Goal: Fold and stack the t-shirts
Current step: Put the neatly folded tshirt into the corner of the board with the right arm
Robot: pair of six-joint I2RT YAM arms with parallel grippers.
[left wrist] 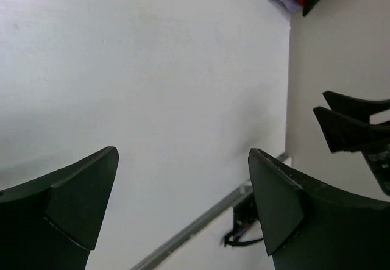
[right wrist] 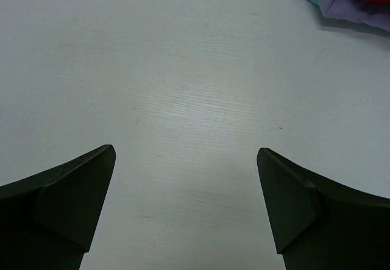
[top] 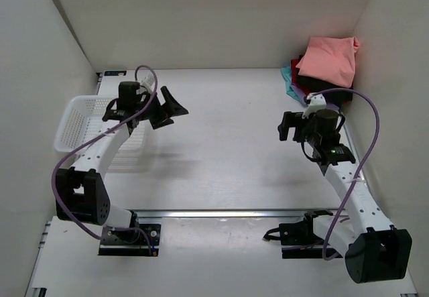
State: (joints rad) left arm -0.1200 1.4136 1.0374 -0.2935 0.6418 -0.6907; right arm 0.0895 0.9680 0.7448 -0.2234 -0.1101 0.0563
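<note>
Your left gripper [top: 169, 111] hangs over the table [top: 228, 156] just beside the white mesh basket [top: 79, 117]. Its jaws stand wide apart with nothing between them. Your right gripper [top: 288, 127] hovers over the right half of the table, and its jaws are also spread and hold nothing; its wrist view shows only bare tabletop between the fingers [right wrist: 67, 191].

The t-shirts [top: 320, 76] sit in one pile in the far right corner, well apart from the left gripper and just beyond the right one. The salmon-pink shirt [top: 330, 61] lies on top, with black, red, teal and purple edges showing beneath it.
</note>
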